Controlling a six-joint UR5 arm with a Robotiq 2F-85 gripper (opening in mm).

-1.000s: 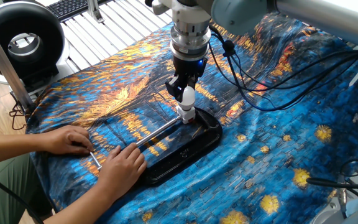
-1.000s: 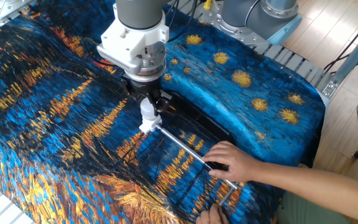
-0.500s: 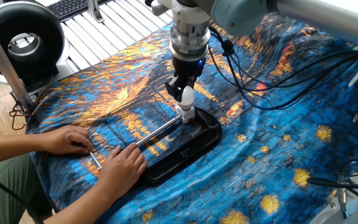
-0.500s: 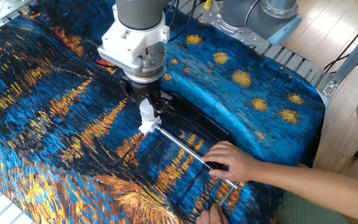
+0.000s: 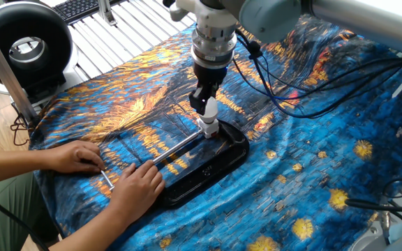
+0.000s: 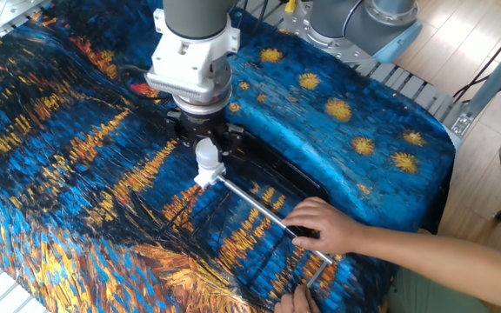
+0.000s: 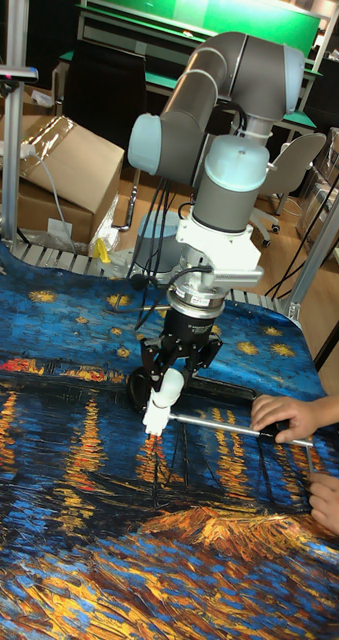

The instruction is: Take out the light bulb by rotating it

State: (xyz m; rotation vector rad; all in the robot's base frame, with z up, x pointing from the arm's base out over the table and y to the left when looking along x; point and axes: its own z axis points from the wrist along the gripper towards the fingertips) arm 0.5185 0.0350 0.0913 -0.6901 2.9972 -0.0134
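The bench [image 5: 340, 160] is draped in a blue and gold painted-night cloth [image 6: 50, 156] that covers nearly all of it, with bare metal slats showing at the edges. Over the middle hangs the grey UR5 arm [image 7: 224, 90], its wrist pointing straight down. A person's forearms reach in from the side: one hand [image 5: 137, 187] holds a thin metal rod, and the other hand [image 5: 74, 156] holds the thin crossbar at its end.

The black tray lies on the cloth below the arm. The thin metal rod [image 6: 263, 209] runs along it from the person's hands to a small white socket [image 5: 209, 128] at the far end of the tray.

The gripper [image 5: 208, 104] points down directly above that socket. Its two black fingers [image 7: 139, 385] are closed on the light bulb [image 6: 205, 156], pinching the frosted globe from either side. The bulb stands upright with its base at the socket's top; whether the screw threads are still seated inside cannot be told from any view. In the tall fixed view, bulb and socket read as one white column beneath the gripper [image 7: 167, 378].
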